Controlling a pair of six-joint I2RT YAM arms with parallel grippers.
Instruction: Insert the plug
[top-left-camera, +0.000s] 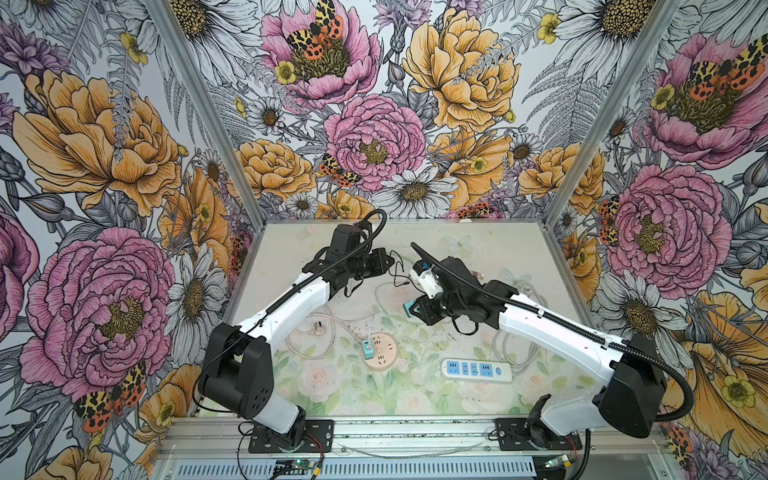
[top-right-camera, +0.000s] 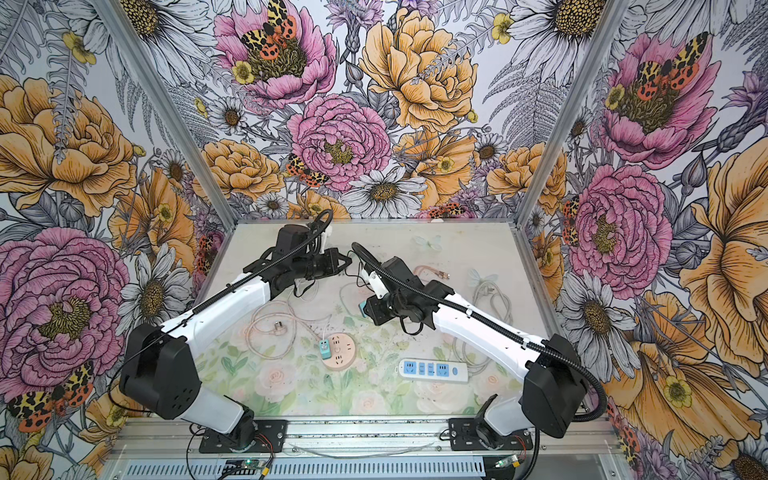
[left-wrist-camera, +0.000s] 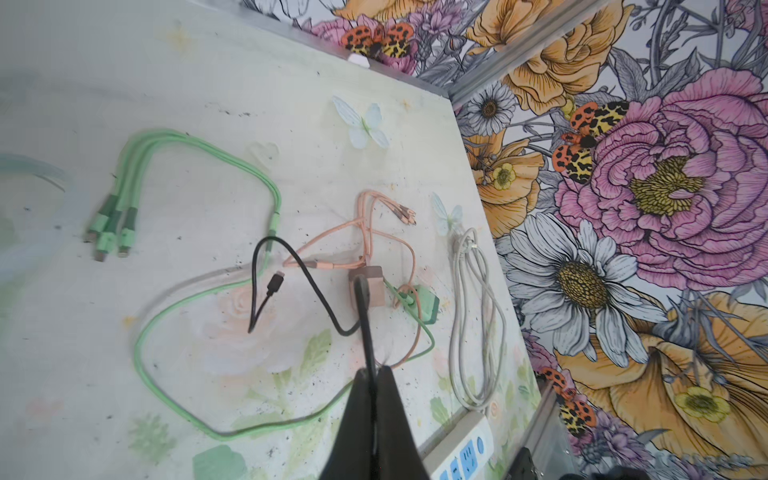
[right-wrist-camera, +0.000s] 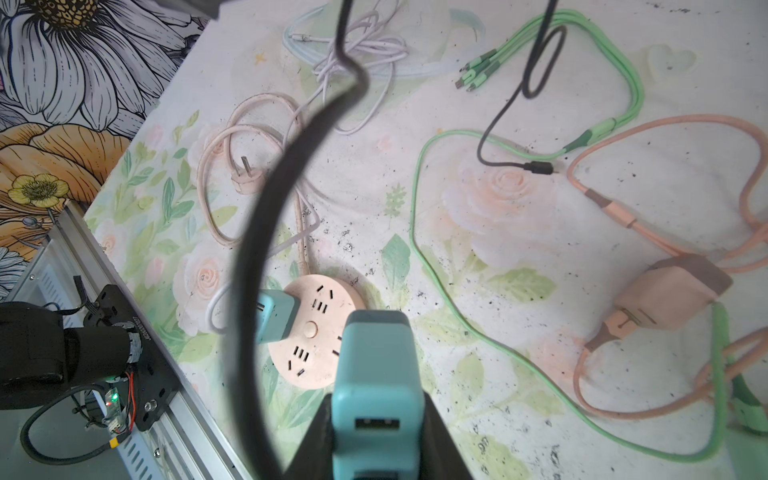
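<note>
You are pinching the black cable in the left gripper, and its jaws are pressing together with only the cord between them. The grip is sitting partway along the cord, so a loop is sagging below it. The small connector at the free end is hanging low over the table; I cannot tell whether it is touching the surface. It is also unclear whether the fingers are hiding the cable's other end.

You are carrying the teal charger in the right gripper, with the jaws clamping its two flat sides. Its empty USB port is facing back toward the wrist camera. The body is pointing out toward the round pink power strip, where a second teal charger is already sitting in a socket. In both top views the two grippers are hovering near each other above the far middle of the table.

Gripping the charger by its sides is leaving both the port and the prong end free. From that I am judging that you are lining up cable and charger to mate them in the air, with one arm steadying each part. The white power strip is lying untouched near the front edge.
</note>
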